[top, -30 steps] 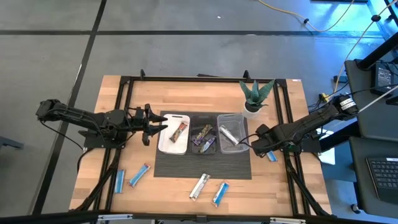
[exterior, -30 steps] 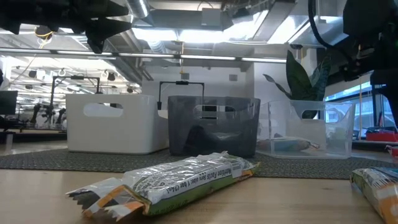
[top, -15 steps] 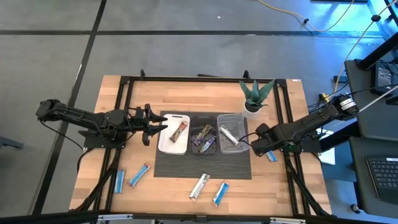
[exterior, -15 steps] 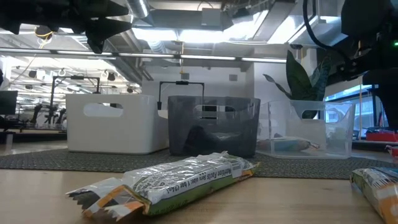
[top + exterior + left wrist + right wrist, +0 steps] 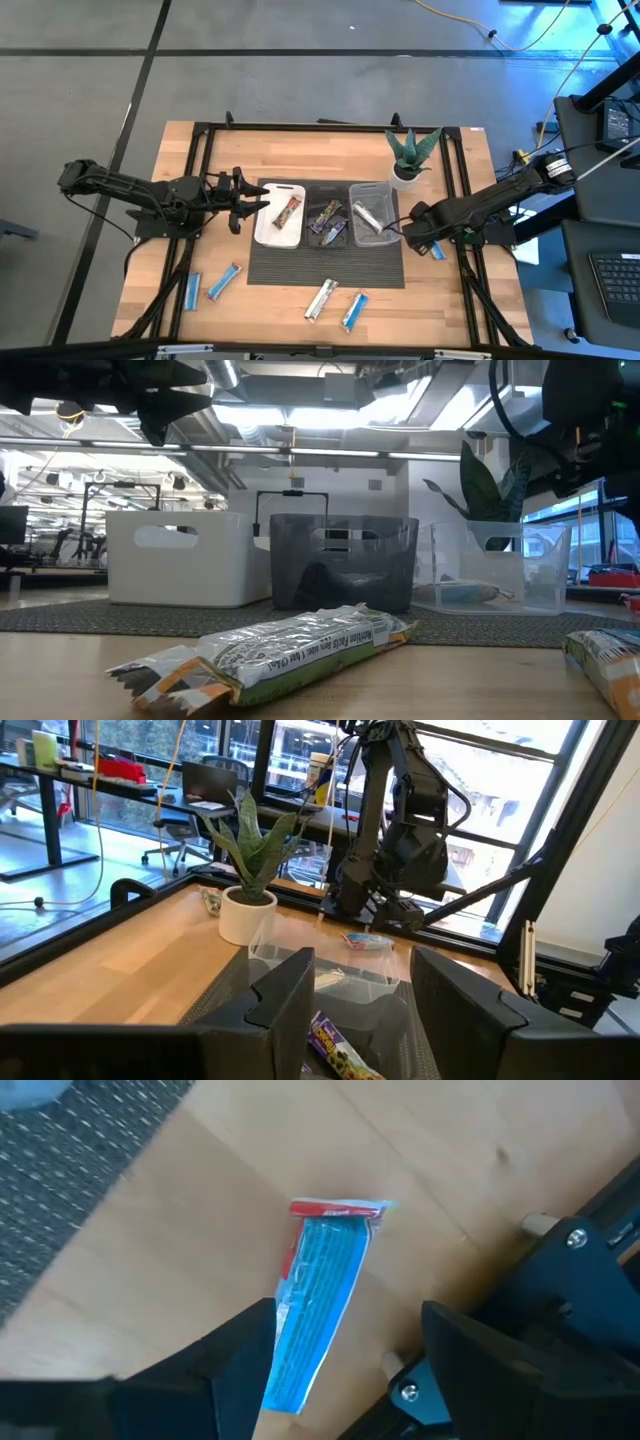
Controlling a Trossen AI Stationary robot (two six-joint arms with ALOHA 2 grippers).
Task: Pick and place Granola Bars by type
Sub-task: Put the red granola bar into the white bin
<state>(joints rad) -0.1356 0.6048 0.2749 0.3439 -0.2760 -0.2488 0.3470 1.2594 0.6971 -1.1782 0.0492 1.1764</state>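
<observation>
A bright blue wrapped granola bar with a red crimped end (image 5: pixel 322 1295) lies flat on the light wooden tabletop (image 5: pixel 200 1250). The right gripper (image 5: pixel 345 1365) hovers above it, its two dark fingers (image 5: pixel 240 1355) spread to either side. A grey woven mat (image 5: pixel 60 1160) fills one corner, and a black metal frame rail (image 5: pixel 580 1250) crosses another.

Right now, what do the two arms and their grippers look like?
Both arms are dark, slim and jointed. The left gripper ends in two black, pointed fingers; the left wrist view shows them as broad, matte, angular blocks. The right gripper has matching black fingers. A white band with dark markings shows on the right arm.
</observation>
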